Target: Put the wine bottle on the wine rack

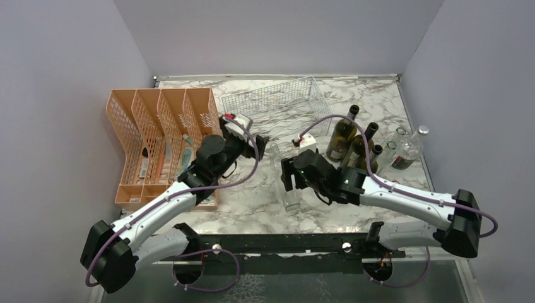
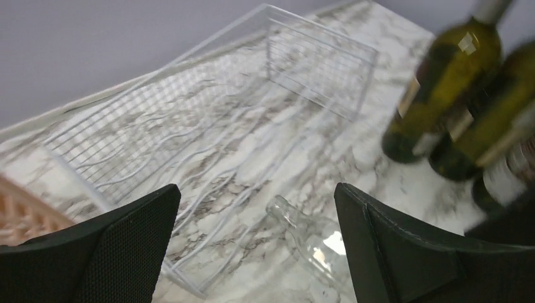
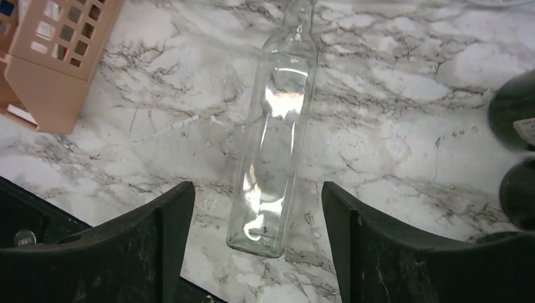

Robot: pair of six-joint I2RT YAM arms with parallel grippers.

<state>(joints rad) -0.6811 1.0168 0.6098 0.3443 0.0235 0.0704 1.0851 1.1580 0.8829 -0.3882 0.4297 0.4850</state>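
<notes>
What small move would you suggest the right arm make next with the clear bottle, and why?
Probably lower the right gripper slightly and close it on the clear bottle. The bottle lies flat on the marble table, its lower body below the open fingers but not gripped. The wine rack farther back holds no bottle yet, so a grasp seems to come first.

Looking down on a clear wine bottle [image 3: 274,145] lying flat on the marble table [image 3: 391,126], neck pointing away. Hovering above the bottle with the right gripper [image 3: 257,192], jaws parted, clear of the glass. Far left of the bottle, an orange mesh organiser [image 3: 57,44]; far right, dark green bottles [image 3: 514,120].
</notes>
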